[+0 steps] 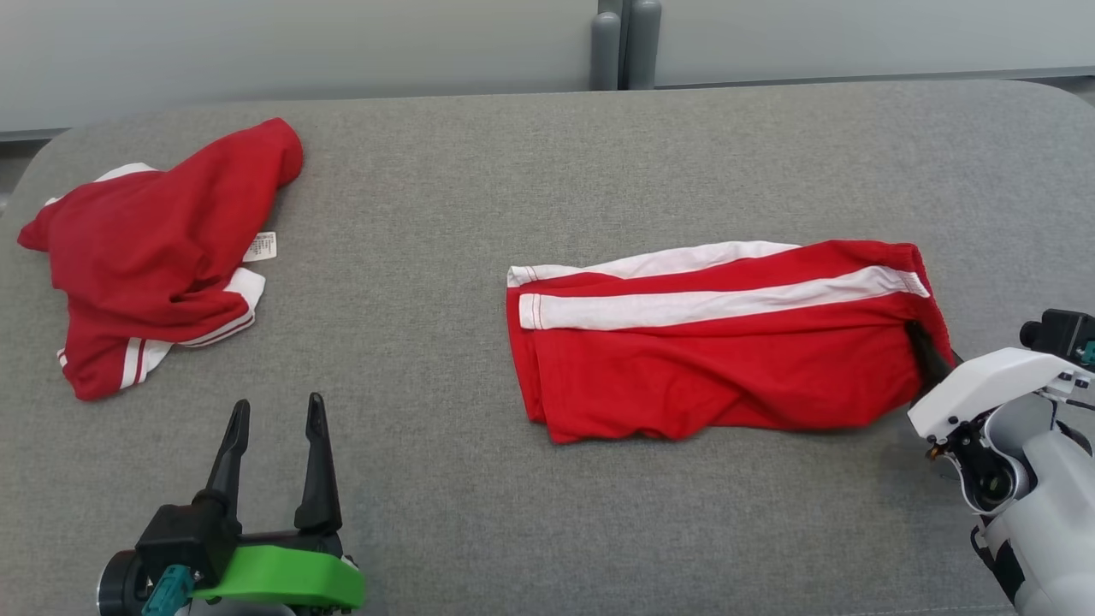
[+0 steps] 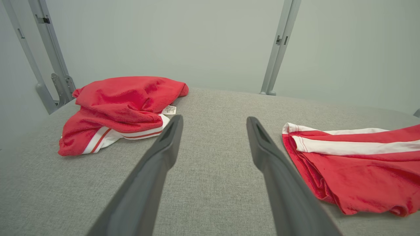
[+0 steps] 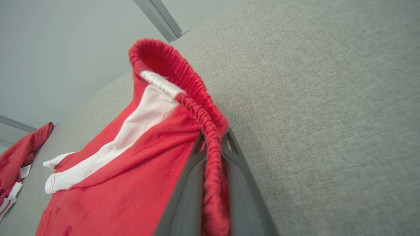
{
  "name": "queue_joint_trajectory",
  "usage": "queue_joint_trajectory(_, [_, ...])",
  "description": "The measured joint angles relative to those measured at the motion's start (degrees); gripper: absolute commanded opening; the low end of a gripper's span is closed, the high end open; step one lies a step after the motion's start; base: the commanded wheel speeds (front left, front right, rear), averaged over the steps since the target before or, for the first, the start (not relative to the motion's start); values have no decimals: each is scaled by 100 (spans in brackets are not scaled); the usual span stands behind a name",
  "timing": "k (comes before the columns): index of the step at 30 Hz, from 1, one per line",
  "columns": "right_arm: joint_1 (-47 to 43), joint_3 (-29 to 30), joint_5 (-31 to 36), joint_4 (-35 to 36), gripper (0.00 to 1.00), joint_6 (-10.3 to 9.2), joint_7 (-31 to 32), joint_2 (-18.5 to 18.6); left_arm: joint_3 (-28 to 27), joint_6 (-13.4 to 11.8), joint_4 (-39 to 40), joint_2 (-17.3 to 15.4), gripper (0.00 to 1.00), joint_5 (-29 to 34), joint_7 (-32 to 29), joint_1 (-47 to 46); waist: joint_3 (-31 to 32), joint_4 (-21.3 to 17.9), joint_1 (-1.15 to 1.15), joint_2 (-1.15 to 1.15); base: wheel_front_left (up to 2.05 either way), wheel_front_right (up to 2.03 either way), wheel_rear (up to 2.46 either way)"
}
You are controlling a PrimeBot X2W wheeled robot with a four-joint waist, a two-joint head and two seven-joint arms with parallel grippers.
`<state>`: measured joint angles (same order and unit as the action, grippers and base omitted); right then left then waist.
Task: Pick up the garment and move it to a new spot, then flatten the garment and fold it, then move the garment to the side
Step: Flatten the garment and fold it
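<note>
In the head view, our folded shorts [image 1: 719, 351] lie well to the right of the crumpled red top [image 1: 162, 248] on the tabletop [image 1: 513, 154]. Their long axis points away from that top, with the waistband at the far end. Our right gripper [image 1: 926, 351] meets that end, and our left gripper [image 1: 274, 445] sits nearer the top.

In the left wrist view, the left fingers [image 2: 164, 150] are spread and hold nothing, between top and shorts.

In the right wrist view, the right fingers [image 3: 187, 196] are clenched on the elastic waistband [image 3: 183, 75]. We judge the sideways move falls to the right arm.
</note>
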<state>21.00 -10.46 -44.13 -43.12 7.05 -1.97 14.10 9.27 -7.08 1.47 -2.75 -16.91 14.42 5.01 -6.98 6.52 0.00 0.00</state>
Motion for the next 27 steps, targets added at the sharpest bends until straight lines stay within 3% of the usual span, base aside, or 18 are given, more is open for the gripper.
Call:
queue_joint_trajectory(6, [92, -142, -26, 2, 0, 0, 68, 83, 7, 0, 27, 0, 100, -16, 0, 0, 22, -190, 0, 0, 0, 0, 0])
queue_joint_trajectory(15, [175, -922, -197, 561, 0, 0, 309, -209, 68, 0, 2, 0, 100, -56, 0, 0, 115, -379, 0, 0, 0, 0, 0])
queue_joint_trajectory(27, [300, -1770, -253, 1159, 0, 0, 491, -252, 253, 0, -107, 0, 100, -209, 0, 0, 334, -292, 0, 0, 0, 0, 0])
